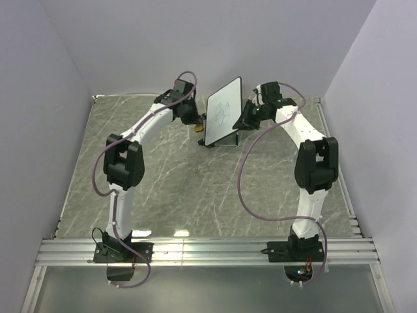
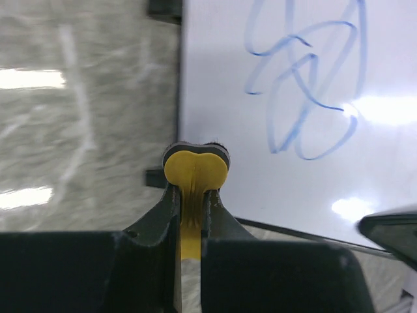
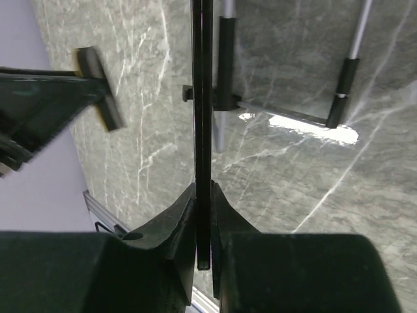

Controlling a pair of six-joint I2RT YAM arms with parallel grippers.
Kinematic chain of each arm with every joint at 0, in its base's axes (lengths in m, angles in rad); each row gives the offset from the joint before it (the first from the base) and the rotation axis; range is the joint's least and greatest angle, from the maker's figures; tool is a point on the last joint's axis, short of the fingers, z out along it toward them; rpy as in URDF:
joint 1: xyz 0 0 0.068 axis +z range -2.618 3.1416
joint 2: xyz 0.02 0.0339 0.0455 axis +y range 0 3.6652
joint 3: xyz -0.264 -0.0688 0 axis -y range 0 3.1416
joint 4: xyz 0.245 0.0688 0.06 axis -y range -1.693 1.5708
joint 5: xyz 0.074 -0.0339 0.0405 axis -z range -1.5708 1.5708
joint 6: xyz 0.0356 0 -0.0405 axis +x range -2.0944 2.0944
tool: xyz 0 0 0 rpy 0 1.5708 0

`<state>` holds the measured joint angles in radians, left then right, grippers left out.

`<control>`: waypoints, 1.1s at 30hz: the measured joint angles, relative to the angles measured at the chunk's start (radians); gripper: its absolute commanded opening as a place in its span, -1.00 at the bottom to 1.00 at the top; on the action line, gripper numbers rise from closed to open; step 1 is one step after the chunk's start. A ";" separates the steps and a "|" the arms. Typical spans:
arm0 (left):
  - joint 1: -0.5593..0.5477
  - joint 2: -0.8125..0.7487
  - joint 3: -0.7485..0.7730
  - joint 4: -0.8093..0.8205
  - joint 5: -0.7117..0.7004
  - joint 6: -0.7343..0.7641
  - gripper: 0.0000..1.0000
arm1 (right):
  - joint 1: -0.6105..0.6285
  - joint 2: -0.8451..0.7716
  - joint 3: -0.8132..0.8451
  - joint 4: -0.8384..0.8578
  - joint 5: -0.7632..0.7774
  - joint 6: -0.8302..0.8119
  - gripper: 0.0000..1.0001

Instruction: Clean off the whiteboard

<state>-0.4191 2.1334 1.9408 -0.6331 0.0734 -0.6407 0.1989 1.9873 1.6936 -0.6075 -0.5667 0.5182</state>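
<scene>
The whiteboard (image 1: 223,109) stands tilted on its black stand at the back of the table, with blue scribbles (image 2: 306,85) on its white face (image 2: 260,189). My left gripper (image 2: 194,190) is shut on the yellow bone-shaped eraser (image 2: 195,171), and the eraser's head is near the board's left edge, clear of its face. In the top view that gripper (image 1: 194,122) is just left of the board. My right gripper (image 3: 204,199) is closing on the board's thin black edge (image 3: 202,98), seen end-on, at the board's right side (image 1: 248,117).
The board's wire stand (image 3: 287,116) rests on the grey marble tabletop (image 1: 195,189) behind the board. White walls close in the table at the back and on both sides. The left gripper's fingers (image 3: 45,98) show beyond the board in the right wrist view.
</scene>
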 measured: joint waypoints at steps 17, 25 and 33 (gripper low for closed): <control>-0.076 0.138 0.146 0.142 0.114 -0.029 -0.99 | 0.100 -0.023 0.088 -0.201 0.068 -0.040 -1.00; -0.093 0.132 0.117 0.186 0.127 -0.031 -0.99 | 0.097 -0.087 -0.019 -0.167 0.049 -0.029 -1.00; -0.101 0.140 0.141 0.230 0.130 -0.026 -0.99 | 0.094 -0.030 0.068 -0.204 0.053 -0.030 -1.00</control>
<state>-0.5198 2.2730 2.0819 -0.4026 0.2039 -0.6662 0.2932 1.9572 1.7618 -0.8120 -0.5137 0.4881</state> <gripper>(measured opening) 0.102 0.101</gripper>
